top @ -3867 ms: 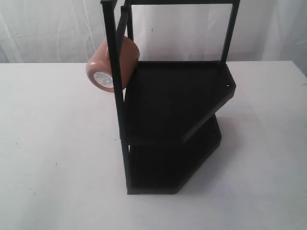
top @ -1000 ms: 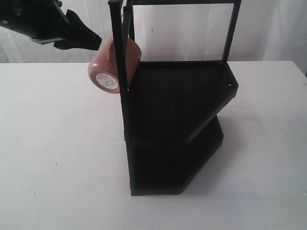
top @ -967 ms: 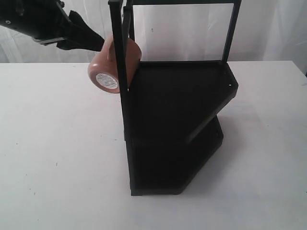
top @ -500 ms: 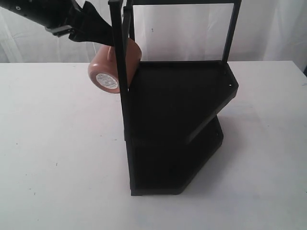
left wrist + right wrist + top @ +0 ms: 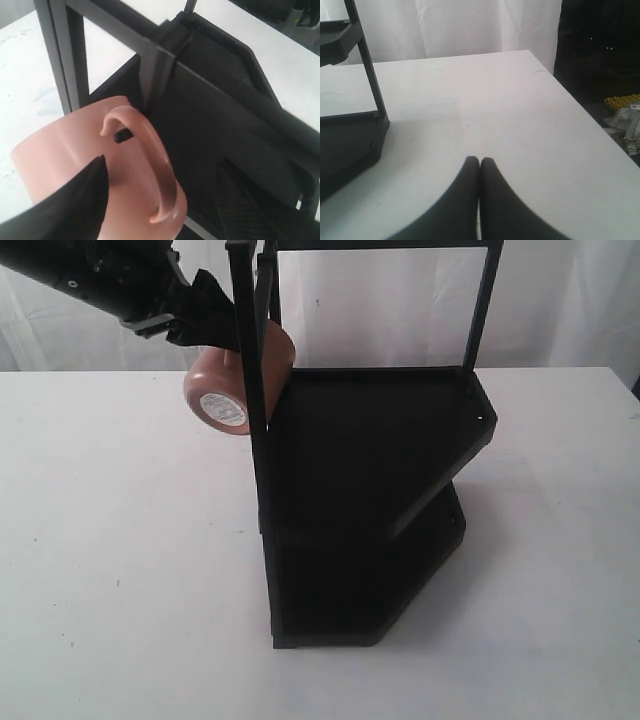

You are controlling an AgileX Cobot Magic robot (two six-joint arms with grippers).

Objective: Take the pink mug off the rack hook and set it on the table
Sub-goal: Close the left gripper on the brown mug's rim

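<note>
While the pink mug [image 5: 232, 380] hangs from a hook [image 5: 122, 135] on the left post of the rack [image 5: 370, 500], it is clear of the table [image 5: 120, 540]. It is tilted, with the base and its round white sticker [image 5: 222, 408] facing the exterior camera and angled down-left, and the rim end sits behind the post. In the left wrist view the hook peg passes through the loop handle [image 5: 157, 165]. The handle side faces that camera and the mug body is close against the upright. In the exterior view the left gripper [image 5: 210, 325] sits at top-left, tips right at the mug's upper side. Its jaws are spread. One finger [image 5: 70, 205] lies over the outer side of the mug body and the other finger [image 5: 250, 200] is past the handle, over the dark shelf [image 5: 215, 100]. So the mug is between them, not clamped; can't tell if either pad touches the ceramic. The exterior view doesn't show the right gripper [image 5: 479, 167]. Its wrist camera shows both fingers pressed together tip to tip with nothing between them, low over bare white table near the rack's lower corner. The rack is black, has two shelves and stands mid-table.
</note>
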